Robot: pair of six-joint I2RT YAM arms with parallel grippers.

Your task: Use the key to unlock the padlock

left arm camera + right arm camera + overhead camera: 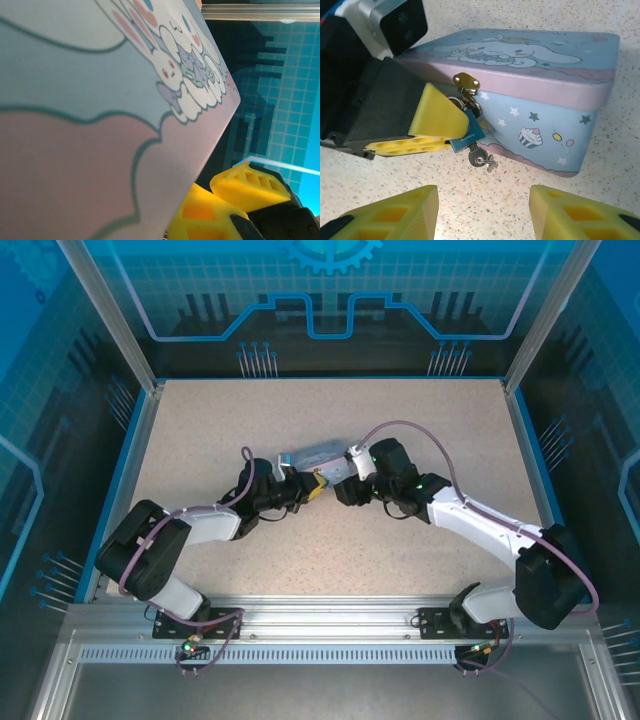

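The blue padlock (472,131) hangs from the brass hasp (466,81) on the front of a pale cartoon-printed tin (545,115). My left gripper (457,135) reaches in from the left and is shut on the padlock's body. The key (479,158) sticks out of the padlock's underside, and a second small key dangles from its ring. My right gripper (485,210) stands open just in front of the key, its fingers apart on either side and touching nothing. From above, both grippers meet at the tin's near edge: left gripper (310,489), right gripper (341,487).
The tin (315,455) lies mid-table on the speckled tabletop (250,420), its printed lid (100,100) close against the left wrist camera. Yellow fingers (250,185) show past its edge. Blue walls and metal posts ring the table, with free room all round.
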